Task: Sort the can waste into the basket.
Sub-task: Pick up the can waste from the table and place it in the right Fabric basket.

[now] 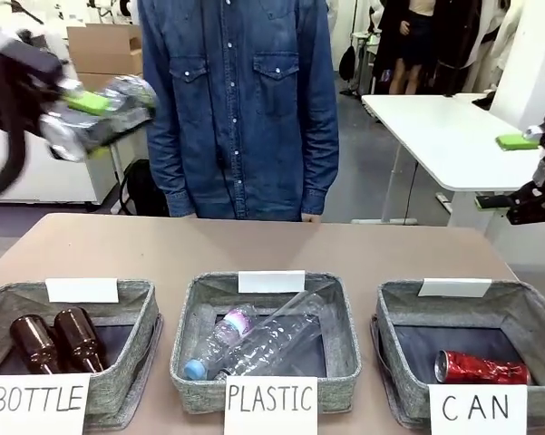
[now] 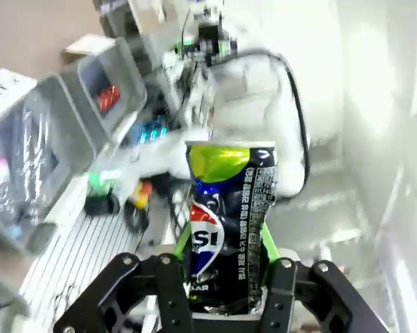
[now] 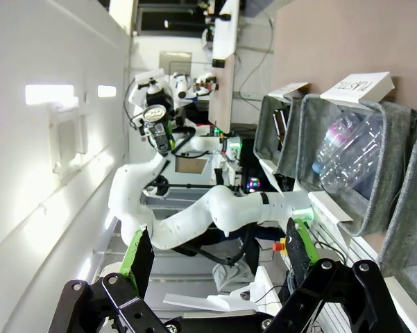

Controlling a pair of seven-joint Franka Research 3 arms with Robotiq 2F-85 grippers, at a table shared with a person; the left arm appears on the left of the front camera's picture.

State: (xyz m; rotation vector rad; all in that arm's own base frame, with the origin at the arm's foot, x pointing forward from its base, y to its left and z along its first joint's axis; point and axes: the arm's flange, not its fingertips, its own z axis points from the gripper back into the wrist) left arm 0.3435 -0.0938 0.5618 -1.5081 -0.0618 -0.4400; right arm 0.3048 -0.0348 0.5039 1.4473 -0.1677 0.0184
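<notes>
Progress is judged at roughly the halfway mark. One red can (image 1: 481,368) is found lying on its side on the dark floor of the basket marked CAN (image 1: 399,313), at the robot's right end of the desk (image 1: 163,245). The second can, a dark can (image 2: 225,229) with blue-yellow print and a silver top, is held clamped between the green pads of the left tool (image 2: 222,274); in the front view it is seen raised high at the far left, well apart from that basket and clear of the desk. The right tool (image 3: 218,253) is seen with its fingers spread apart and nothing between them. Outstanding, as judged: the dark can is to be carried across and released into the CAN basket
</notes>
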